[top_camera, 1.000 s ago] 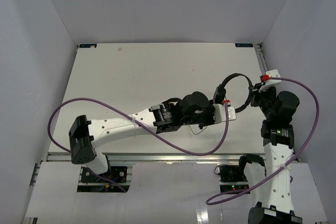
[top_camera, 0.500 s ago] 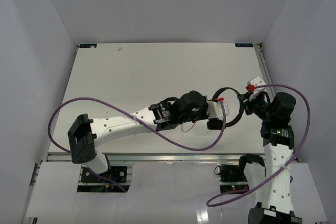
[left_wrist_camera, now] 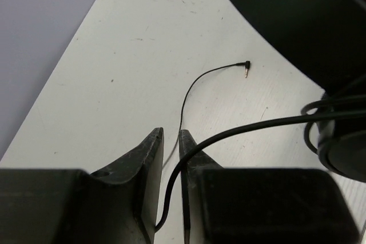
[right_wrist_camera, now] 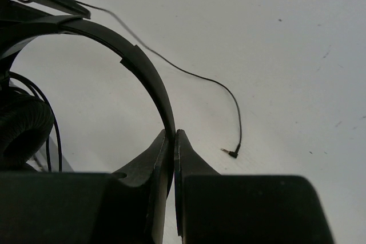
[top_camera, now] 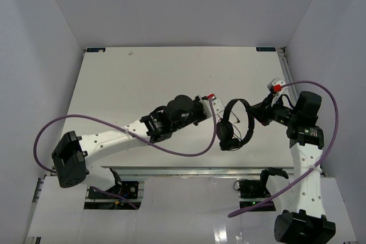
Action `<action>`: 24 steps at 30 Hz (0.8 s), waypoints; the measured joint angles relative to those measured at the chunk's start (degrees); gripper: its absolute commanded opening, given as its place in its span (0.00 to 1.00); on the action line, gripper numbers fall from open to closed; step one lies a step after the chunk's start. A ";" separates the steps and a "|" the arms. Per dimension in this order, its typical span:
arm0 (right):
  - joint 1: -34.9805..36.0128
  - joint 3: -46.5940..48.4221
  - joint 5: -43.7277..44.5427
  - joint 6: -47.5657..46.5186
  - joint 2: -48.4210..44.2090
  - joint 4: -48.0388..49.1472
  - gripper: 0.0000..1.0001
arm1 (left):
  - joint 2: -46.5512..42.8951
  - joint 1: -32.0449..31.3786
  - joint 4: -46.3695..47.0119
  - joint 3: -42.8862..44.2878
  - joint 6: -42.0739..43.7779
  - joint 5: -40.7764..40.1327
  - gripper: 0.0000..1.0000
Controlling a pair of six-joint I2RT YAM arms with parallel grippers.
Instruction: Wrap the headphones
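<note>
While the right hand (right_wrist_camera: 173, 135) clamps the thin headband (right_wrist_camera: 150, 81) of the black headphones (top_camera: 227, 139), the left hand (left_wrist_camera: 170, 136) has their cord (left_wrist_camera: 257, 123) loose between its fingers just beside them, over the near middle of the pale bench (top_camera: 143, 78). Seen from above, the headphones sit between the two hands. The right hand meets the arch of the headband on its right side, and the left hand stops just short of the arch on the left. The earcups lie at the end of the arch nearer the arm bases. Whether they rest on the bench or hang just above it cannot be told.

The right wrist view shows both fingers pressed together on the band, with one padded earcup (right_wrist_camera: 23, 130) at the left edge and thin turns of cord beside it. From the left wrist, the fingers stand almost shut, only a narrow slot between them, and the cord passes through that slot. It then runs off to the right, toward an earcup where several strands gather. The free end of the cord hangs loose above the bench beyond the fingertips, curving away to a small angled plug (left_wrist_camera: 246, 68) well apart from both hands. A purple cable (top_camera: 189, 154) sags from the left arm, below the hand.
</note>
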 measured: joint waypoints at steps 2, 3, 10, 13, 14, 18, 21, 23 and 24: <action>0.00 0.56 -2.32 1.25 0.73 -0.87 0.08 | -0.95 0.72 2.37 -1.37 -1.13 1.39 0.30; 0.00 0.77 -3.31 1.74 0.98 -1.22 0.08 | -1.23 0.91 3.34 -1.79 -1.54 2.07 0.30; 0.00 1.12 -9.58 5.58 1.53 -2.18 0.08 | -1.53 1.68 8.20 -3.16 -3.36 6.76 0.34; 0.00 1.12 -12.84 9.50 1.94 -1.38 0.08 | -1.70 2.27 10.91 -5.35 -4.47 8.67 0.40; 0.00 1.12 -13.89 11.11 2.01 -0.57 0.08 | -1.83 2.51 11.87 -6.47 -4.96 9.40 0.41; 0.00 1.20 -18.46 20.65 2.06 4.78 0.08 | -2.15 3.24 16.31 -11.22 -7.21 11.85 0.43; 0.00 1.44 -20.82 28.73 2.25 10.48 0.08 | -2.24 3.47 20.29 -14.14 -9.04 13.72 0.44; 0.00 1.53 -21.68 34.24 2.28 14.47 0.08 | -2.24 3.48 22.94 -15.28 -10.50 14.88 0.45; 0.00 1.53 -21.83 36.61 2.28 16.30 0.08 | -2.24 3.48 24.60 -15.78 -11.23 15.56 0.45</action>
